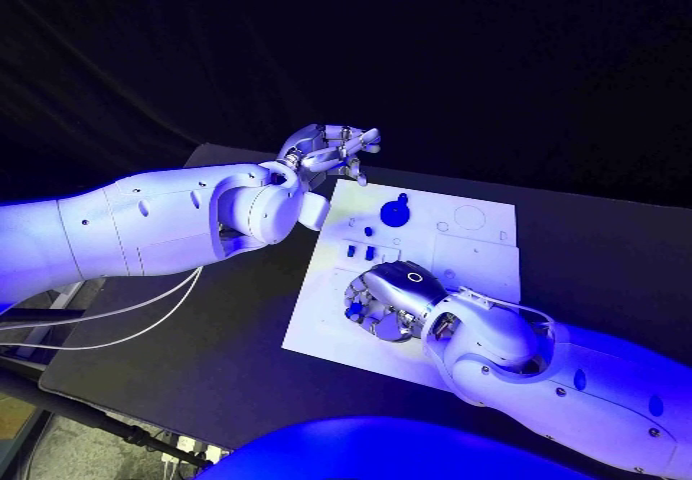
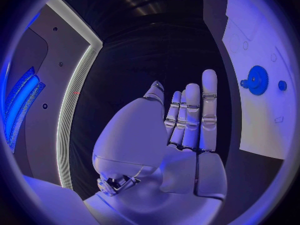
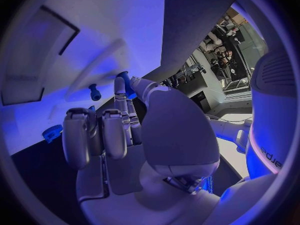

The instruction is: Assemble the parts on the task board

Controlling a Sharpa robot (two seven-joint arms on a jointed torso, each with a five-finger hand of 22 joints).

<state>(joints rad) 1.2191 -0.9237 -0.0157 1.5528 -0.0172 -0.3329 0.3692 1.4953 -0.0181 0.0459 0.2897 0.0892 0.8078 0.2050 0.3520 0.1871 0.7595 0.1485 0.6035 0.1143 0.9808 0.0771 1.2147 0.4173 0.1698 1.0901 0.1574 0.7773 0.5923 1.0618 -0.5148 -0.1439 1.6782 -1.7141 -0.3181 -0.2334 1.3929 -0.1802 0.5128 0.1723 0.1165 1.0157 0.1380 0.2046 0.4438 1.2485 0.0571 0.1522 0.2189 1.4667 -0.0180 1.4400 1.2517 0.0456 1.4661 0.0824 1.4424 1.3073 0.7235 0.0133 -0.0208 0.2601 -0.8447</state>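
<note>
Left hand [image 1: 329, 150] open off the task board [image 1: 476, 260]; right hand [image 1: 387, 298] (fingers curled) perhaps holds a blue part [image 3: 124, 80].

Black table [image 1: 202, 340], matte top. White task board [image 1: 483, 255] lies flat on it near the middle, roughly in line with the table edges. The board's far left corner lies just beside the left hand's fingers [image 1: 351, 150]; its near part lies under the right hand's fingers [image 1: 378, 310]. Bare black table shows beside the left fingers and along the board's left edge. In the left wrist view the board [image 2: 265, 120] lies beside the straight fingers [image 2: 208, 105], apart from them.
</note>
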